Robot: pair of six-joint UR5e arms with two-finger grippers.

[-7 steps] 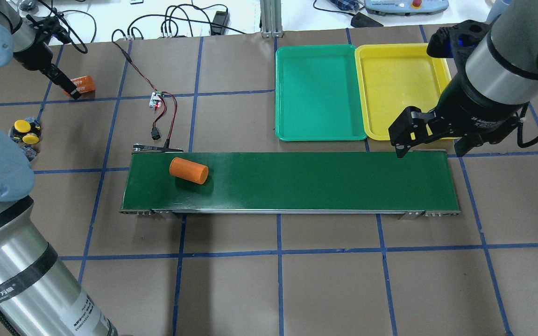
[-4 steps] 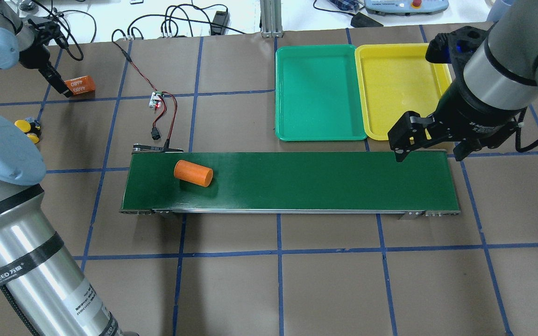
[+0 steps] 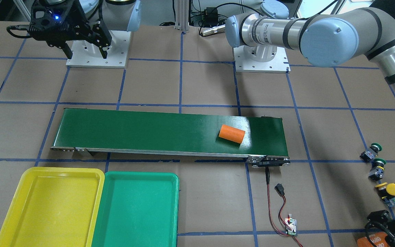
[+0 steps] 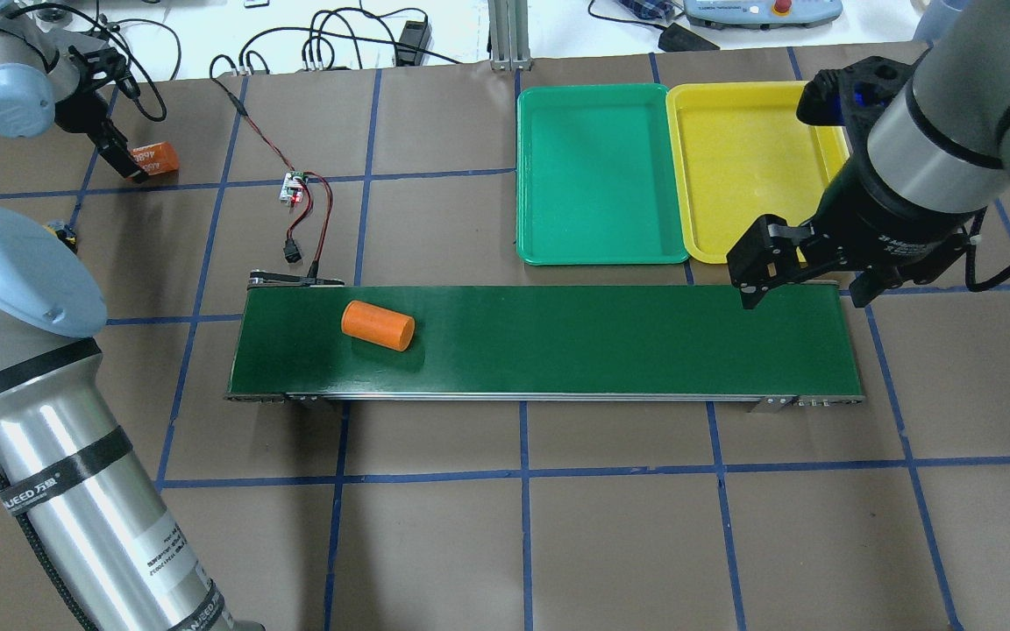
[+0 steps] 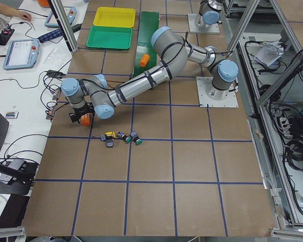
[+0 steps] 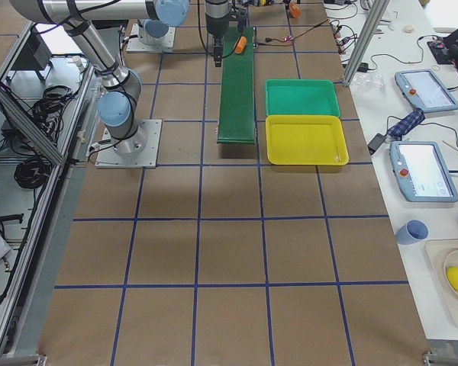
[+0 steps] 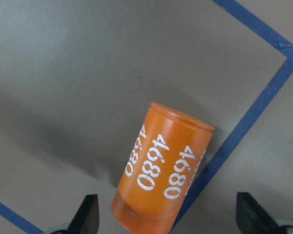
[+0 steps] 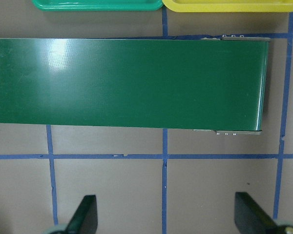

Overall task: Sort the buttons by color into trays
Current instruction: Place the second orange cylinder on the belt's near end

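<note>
The left end effector [image 7: 168,219] is hanging released, its fingers [image 7: 88,217] straddling, without touching, an orange cylinder marked 4680 [image 7: 161,170] that is lying on the surface [image 4: 610,526]. The buttons [image 3: 374,174] are sitting in a loose cluster on the surface near this end effector, on its robot-ward side. The yellow caps [image 3: 393,188] are lying nearer to it and the green caps [image 3: 376,147] farther off.

The right end effector [image 4: 807,285] is hovering released near the end of the conveyor belt [image 4: 558,337], well apart from the buttons. The yellow tray [image 4: 750,158] and the green tray [image 4: 597,175] are lying side by side, touching, beyond the belt from this end effector.

A plain orange cylinder [image 4: 378,325] is lying on the belt, toward the end nearer the left end effector. A small circuit board [image 4: 295,187] with red and black wires is sitting between that end effector and the belt.
</note>
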